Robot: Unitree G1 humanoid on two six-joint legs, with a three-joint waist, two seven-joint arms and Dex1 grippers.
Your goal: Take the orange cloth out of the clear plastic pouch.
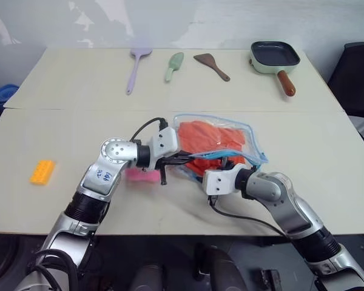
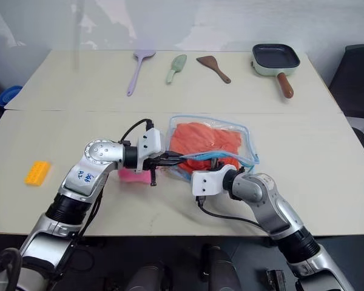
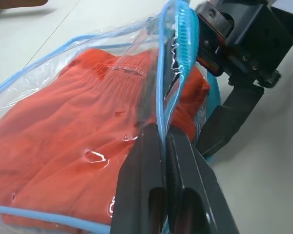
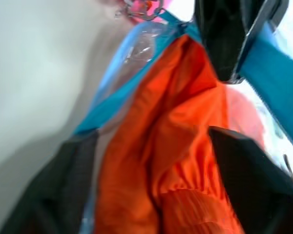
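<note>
The clear plastic pouch (image 1: pixel 218 145) lies in the middle of the table (image 1: pixel 327 182), shiny and slippery, with blue edges. The orange cloth (image 1: pixel 209 142) inside looks soft, light and wrinkly; a fold near the opening seems best to grab. The left gripper (image 3: pixel 165 146) pinches the pouch's edge tight. The right gripper (image 4: pixel 151 161) has its jaws wide around the cloth.

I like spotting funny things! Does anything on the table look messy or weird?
Nothing is spilled or broken. The one odd thing: the clear plastic pouch sits crooked with its blue edge lifted, because the left gripper holds it up. The right gripper is open around the orange cloth, still inside.
</note>
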